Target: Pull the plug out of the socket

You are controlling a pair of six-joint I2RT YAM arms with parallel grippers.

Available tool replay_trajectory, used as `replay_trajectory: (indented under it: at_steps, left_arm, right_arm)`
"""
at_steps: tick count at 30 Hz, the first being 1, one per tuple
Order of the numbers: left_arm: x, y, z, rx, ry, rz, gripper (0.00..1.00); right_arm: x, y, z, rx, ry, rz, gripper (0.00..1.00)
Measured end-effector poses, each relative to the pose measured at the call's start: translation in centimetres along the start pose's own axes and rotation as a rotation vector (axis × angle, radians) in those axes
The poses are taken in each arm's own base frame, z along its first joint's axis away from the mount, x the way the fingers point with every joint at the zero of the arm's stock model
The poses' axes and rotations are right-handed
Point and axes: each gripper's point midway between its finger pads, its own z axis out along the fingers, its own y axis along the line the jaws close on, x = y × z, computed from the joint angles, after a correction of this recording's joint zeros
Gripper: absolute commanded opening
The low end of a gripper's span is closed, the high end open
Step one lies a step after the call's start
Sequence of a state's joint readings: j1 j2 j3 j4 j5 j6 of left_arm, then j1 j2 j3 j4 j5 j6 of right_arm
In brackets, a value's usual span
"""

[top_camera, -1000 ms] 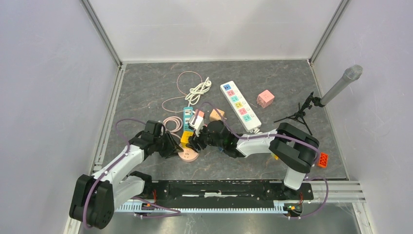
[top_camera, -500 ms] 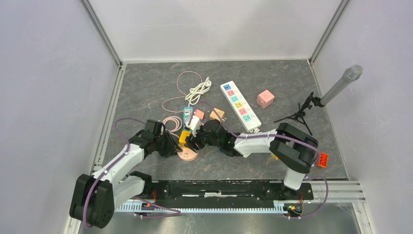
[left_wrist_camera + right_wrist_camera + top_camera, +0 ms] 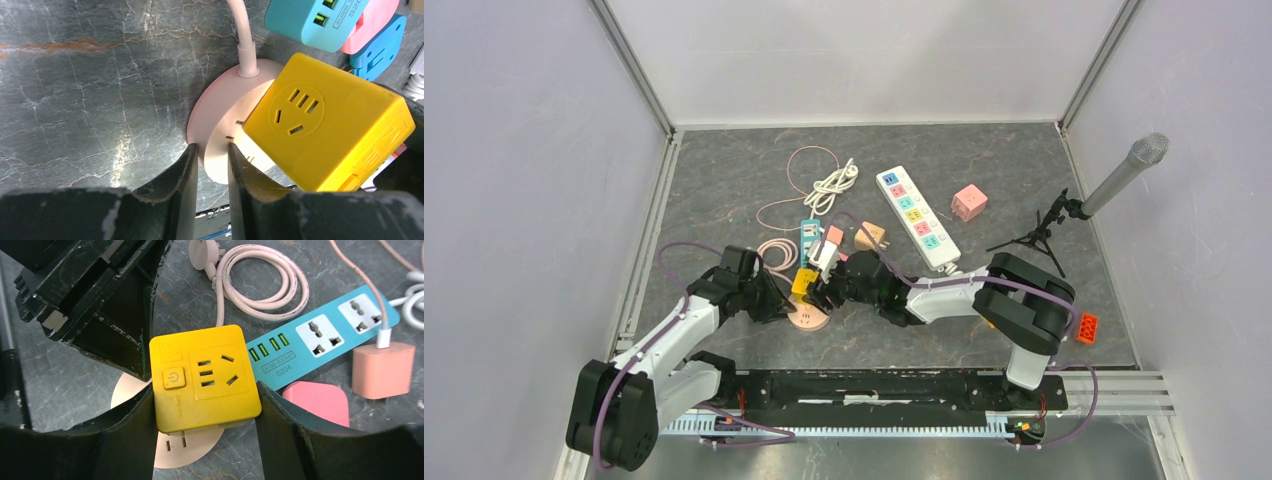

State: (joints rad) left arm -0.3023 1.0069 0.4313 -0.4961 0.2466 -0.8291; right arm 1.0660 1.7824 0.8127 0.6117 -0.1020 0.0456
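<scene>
A round pink socket [image 3: 808,317] lies flat on the table, with a pink cord. A yellow cube plug [image 3: 802,282] stands over it, tilted. My left gripper [image 3: 212,150] is shut on the rim of the pink socket [image 3: 225,125], one finger on top and one at its edge. My right gripper [image 3: 205,405] is shut on the yellow cube plug [image 3: 202,377], a finger on each side. In the right wrist view the socket [image 3: 175,450] shows under the cube with two bare slots. In the top view the grippers meet at the socket, left [image 3: 782,305] and right [image 3: 817,285].
A teal power strip [image 3: 320,340] with a salmon adapter [image 3: 382,367] and a pink block [image 3: 317,400] lie just beyond the cube. A coiled pink cord [image 3: 260,287], a white strip [image 3: 916,217], a pink cube [image 3: 969,202], a microphone stand [image 3: 1079,205] and an orange brick [image 3: 1086,327] are around.
My right gripper has carried the yellow cube slightly left and back, tilting it on the pink socket. My left gripper stays clamped on the socket's rim.
</scene>
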Motion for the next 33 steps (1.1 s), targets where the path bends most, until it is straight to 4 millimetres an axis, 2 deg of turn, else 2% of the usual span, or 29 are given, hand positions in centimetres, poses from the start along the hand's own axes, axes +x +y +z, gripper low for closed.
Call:
replay_trajectory:
  at_steps: [7,16,25,33]
  left_arm:
    - [0.10,0.14,-0.02,-0.006,0.004,-0.002,0.32]
    - [-0.02,-0.04,0.01,0.002,0.000,0.000,0.33]
    - [0.08,0.08,0.09,-0.004,0.006,-0.002,0.33]
    - [0.16,-0.25,0.13,0.012,0.014,-0.001,0.33]
  right_arm:
    - [-0.44,0.64,0.12,0.047,-0.007,-0.134,0.00]
    - [-0.12,-0.04,-0.25,-0.008,-0.033,0.026,0.00]
    - [-0.37,0.62,-0.21,0.036,-0.036,-0.103,0.00]
    - [0.16,-0.06,-0.77,0.000,-0.062,0.009,0.00]
